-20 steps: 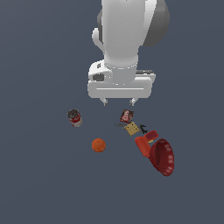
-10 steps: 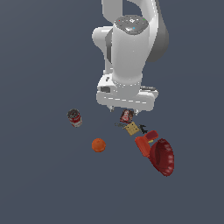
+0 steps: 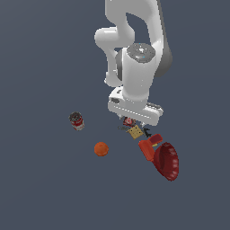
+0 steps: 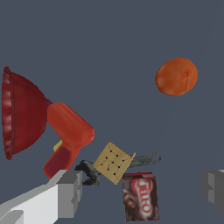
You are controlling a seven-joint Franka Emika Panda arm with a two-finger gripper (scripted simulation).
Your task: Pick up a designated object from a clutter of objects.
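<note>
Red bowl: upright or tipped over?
Tipped. The red bowl lies on its side against the red box; in the wrist view its rim stands on edge and its mouth faces sideways, not up.

Your target is the small tan box [image 4: 113, 162], flat and square, with a cracker-like grid of dots on its top face. It lies flat on the worktop, turned corner-on like a diamond. You'll see it resting across the thin dark tool [image 4: 89, 170], whose ends stick out on both sides. The small red picture box [image 4: 139, 196] touches one of its corners. The red box [image 4: 66, 140] sits just beside it, with the red bowl [image 4: 21, 116] tipped on edge beyond that.
</note>
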